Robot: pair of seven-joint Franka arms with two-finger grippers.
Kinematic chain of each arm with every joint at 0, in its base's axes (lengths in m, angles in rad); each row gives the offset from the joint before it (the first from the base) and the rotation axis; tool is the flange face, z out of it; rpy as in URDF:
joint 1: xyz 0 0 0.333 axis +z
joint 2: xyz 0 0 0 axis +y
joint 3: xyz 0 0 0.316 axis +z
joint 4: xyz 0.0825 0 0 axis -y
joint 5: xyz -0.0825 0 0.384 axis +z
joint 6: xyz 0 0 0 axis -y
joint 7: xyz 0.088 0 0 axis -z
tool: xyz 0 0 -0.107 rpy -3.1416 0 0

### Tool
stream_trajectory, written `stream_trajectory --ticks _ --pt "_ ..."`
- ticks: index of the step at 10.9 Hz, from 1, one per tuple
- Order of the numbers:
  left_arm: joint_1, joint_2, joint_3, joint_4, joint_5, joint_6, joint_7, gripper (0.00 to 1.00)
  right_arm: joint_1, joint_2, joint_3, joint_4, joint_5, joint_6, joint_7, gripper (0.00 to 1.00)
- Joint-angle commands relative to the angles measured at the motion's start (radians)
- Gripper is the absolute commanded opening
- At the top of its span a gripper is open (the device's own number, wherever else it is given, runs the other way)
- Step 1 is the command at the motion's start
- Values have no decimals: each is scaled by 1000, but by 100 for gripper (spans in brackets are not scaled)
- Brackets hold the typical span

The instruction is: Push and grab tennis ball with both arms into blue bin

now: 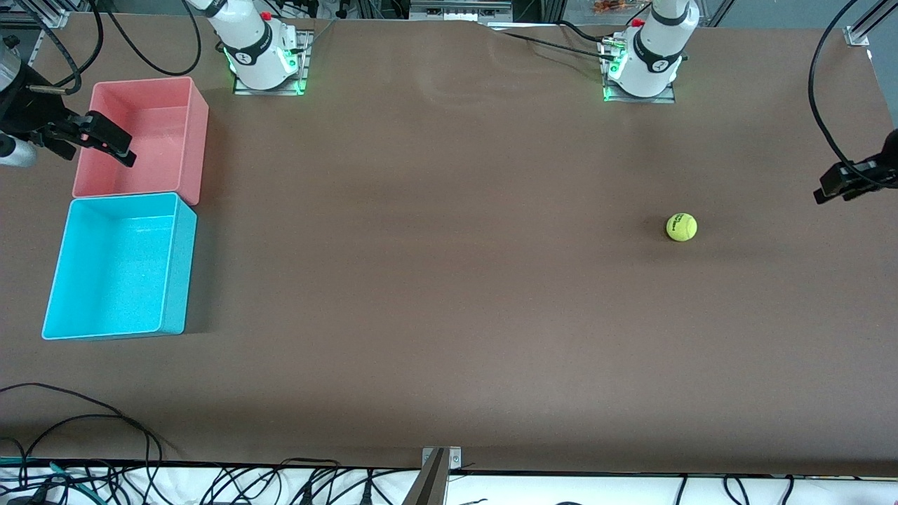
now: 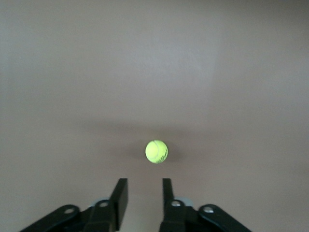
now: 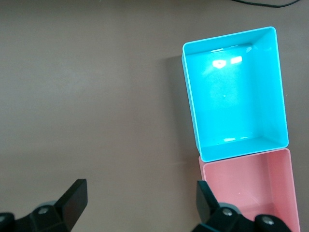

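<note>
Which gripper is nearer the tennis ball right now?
Left. The left gripper hangs at its own end of the table, beside the tennis ball. The right gripper is over the pink bin, at the table's right-arm end.

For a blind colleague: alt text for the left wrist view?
A tennis ball lies alone on the brown table, just ahead of the left pincer. Its two black fingers stand slightly apart, holding nothing.

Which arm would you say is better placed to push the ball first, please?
Left, probably: its tool faces the ball at its end of the table; the right tool hangs by the pink bin.
</note>
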Motion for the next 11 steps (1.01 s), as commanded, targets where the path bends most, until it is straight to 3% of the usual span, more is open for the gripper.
stream_trajectory --ticks 1,4,11 --pt "-40 19 -9 49 -4 -72 99 0 -2 10 2 30 4 -24 -6 100" --pt "-55 19 -7 47 -10 -72 199 0 -2 10 2 30 4 -24 -6 100" --pt "-48 21 -6 41 -12 -72 92 0 -2 10 0 31 3 -23 -6 100"
